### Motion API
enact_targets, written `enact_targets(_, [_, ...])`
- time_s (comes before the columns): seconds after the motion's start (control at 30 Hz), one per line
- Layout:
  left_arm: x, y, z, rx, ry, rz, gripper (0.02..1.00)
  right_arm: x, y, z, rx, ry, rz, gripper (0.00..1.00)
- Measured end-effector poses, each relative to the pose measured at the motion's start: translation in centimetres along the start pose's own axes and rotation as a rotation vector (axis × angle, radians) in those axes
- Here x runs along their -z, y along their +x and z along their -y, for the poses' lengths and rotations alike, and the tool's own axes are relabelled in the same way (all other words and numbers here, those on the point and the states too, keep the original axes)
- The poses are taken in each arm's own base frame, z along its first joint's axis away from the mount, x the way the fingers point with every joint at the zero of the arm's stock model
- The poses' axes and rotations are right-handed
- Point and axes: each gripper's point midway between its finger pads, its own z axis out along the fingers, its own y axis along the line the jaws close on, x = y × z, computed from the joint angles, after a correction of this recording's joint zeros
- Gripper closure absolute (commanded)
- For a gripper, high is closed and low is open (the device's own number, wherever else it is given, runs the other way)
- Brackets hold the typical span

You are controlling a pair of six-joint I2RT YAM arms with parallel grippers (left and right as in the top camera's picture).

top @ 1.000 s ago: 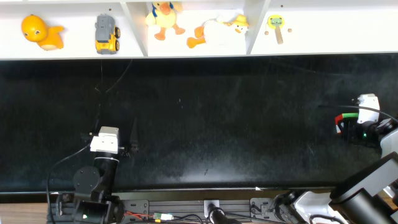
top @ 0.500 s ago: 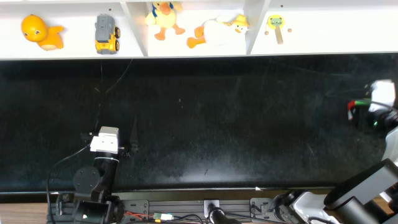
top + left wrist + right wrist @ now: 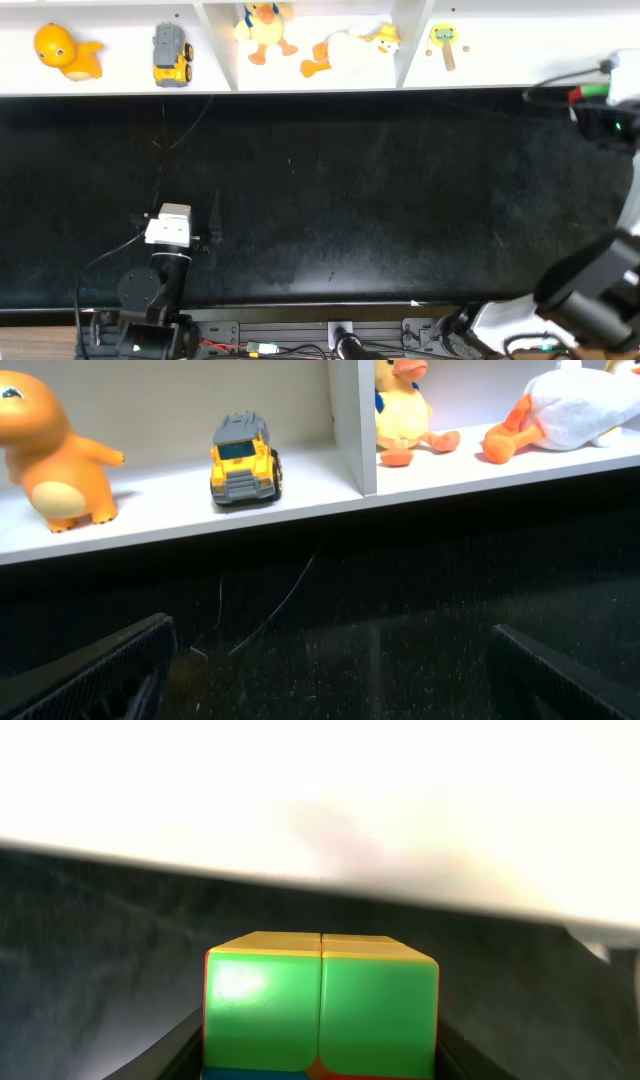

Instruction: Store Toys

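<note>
Held the cube tight between the fingers of the right gripper, with one finger pressed on each side. Showed a green face to the wrist camera, a yellow face on top, and a bit of red and blue along the bottom edge. Hung over the black table at its far right end, near the front edge of the white shelf.

Had the left gripper raised over the table on the left side, close to its own base and well apart from the cube. Had its fingers spread wide with nothing between them. Pointed toward the shelf.

Saw five toys on the shelf, in boxes split by white walls. Saw an orange figure and a yellow and grey truck in the left box, both upright and apart from each other. Saw a yellow duck sitting in the middle box, with a white plush bird lying on its side just beside it. Saw a small yellow and green toy with a stick handle, alone in the next box to the right. Could not tell more about that last one, being so small.
</note>
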Motion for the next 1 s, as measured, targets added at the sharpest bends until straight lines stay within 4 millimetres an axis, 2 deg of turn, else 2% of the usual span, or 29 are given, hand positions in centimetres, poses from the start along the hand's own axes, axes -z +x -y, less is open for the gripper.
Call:
enact_targets(0.2, [0.0, 0.0, 0.0, 0.000, 0.000, 0.000, 0.020, -3.4, -2.3, -0.3, -0.023, -0.049, -0.013, 0.481])
enact_targets(0.47, [0.0, 0.0, 0.0, 0.000, 0.000, 0.000, 0.020, -5.2, -6.1, -1.7, -0.002, -0.077, 0.018, 0.472])
enact_targets(0.57, [0.0, 0.0, 0.0, 0.000, 0.000, 0.000, 0.020, -5.6, -6.7, -2.3, 0.003, -0.086, 0.021, 0.470])
enact_targets(0.7, [0.0, 0.0, 0.0, 0.000, 0.000, 0.000, 0.020, -6.3, -6.3, -2.5, -0.006, -0.093, 0.006, 0.465])
enact_targets(1.0, [0.0, 0.0, 0.0, 0.000, 0.000, 0.000, 0.020, -6.7, -6.1, -2.2, -0.020, -0.081, -0.003, 0.167])
